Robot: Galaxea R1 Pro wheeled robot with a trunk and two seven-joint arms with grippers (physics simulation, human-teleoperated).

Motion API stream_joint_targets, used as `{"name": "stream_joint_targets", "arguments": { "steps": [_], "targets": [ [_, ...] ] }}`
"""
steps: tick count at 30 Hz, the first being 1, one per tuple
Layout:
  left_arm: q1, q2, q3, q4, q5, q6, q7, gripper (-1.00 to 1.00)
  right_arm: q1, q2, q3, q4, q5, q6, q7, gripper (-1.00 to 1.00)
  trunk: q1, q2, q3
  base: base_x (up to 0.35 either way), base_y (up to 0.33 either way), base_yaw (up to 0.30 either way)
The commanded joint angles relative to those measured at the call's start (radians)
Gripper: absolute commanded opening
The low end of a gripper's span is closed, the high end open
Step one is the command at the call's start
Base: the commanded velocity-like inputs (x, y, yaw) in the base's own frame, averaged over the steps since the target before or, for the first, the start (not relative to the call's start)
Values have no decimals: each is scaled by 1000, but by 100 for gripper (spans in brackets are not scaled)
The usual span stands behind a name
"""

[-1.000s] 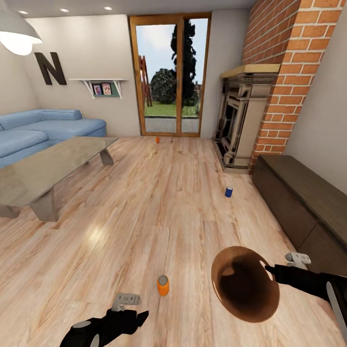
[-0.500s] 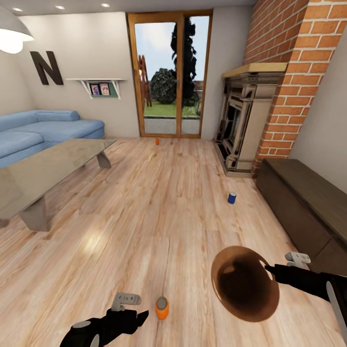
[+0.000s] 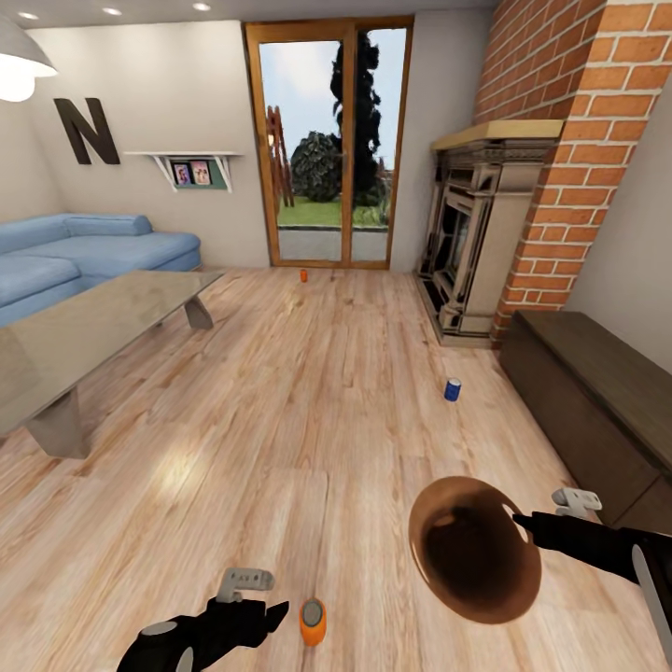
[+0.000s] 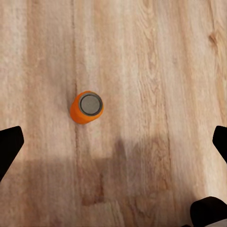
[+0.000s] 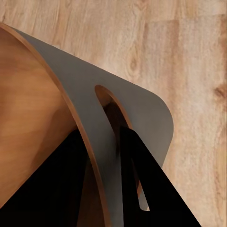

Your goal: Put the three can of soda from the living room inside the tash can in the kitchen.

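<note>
Three cans of soda stand upright on the living room's plank floor. The nearest, an orange can (image 3: 313, 622) (image 4: 86, 107), is just right of my left gripper (image 3: 271, 616) (image 4: 113, 142). That gripper hangs above it, open and empty, with its black fingertips (image 4: 9, 146) far apart. A blue can (image 3: 453, 390) stands further off to the right, and another orange can (image 3: 303, 274) is by the glass door. My right gripper (image 3: 518, 520) (image 5: 101, 175) is shut on the rim of the copper-brown trash can (image 3: 474, 549) (image 5: 33, 118). The bin hangs tilted above the floor, its dark inside facing me.
A glass coffee table (image 3: 93, 327) and a blue sofa (image 3: 84, 247) fill the left side. On the right are a stone fireplace (image 3: 476, 233) under a brick chimney and a dark low cabinet (image 3: 588, 383). Open plank floor (image 3: 308, 411) runs to the door (image 3: 327, 149).
The camera has rolled forward, so the whole view shifted. The nearest orange can now sits lower in the picture, right beside my left gripper. Both arms hold the same pose.
</note>
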State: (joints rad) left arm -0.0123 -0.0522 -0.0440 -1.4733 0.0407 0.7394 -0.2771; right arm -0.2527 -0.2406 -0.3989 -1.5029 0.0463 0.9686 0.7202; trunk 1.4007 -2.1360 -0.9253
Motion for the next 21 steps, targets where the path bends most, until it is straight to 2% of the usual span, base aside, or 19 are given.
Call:
{"name": "stream_joint_targets", "arguments": {
  "steps": [1, 5, 14, 21],
  "targets": [
    [0, 0, 0, 0, 0, 0, 0, 100, 0, 0, 0, 0, -25, 8, 1, -100, 0, 0, 0, 15, 0, 0],
    [0, -1, -1, 0, 2, 0, 5, 100, 0, 0, 0, 0, -25, 7, 1, -100, 0, 0, 0, 125, 0, 0],
    [0, -2, -2, 1, 0, 0, 7, 100, 0, 0, 0, 0, -25, 7, 1, -100, 0, 0, 0, 288, 0, 0],
    [0, -2, -2, 6, -1, 0, 7, 100, 0, 0, -1, 0, -26, 8, 1, -100, 0, 0, 0, 48, 0, 0]
  ]
}}
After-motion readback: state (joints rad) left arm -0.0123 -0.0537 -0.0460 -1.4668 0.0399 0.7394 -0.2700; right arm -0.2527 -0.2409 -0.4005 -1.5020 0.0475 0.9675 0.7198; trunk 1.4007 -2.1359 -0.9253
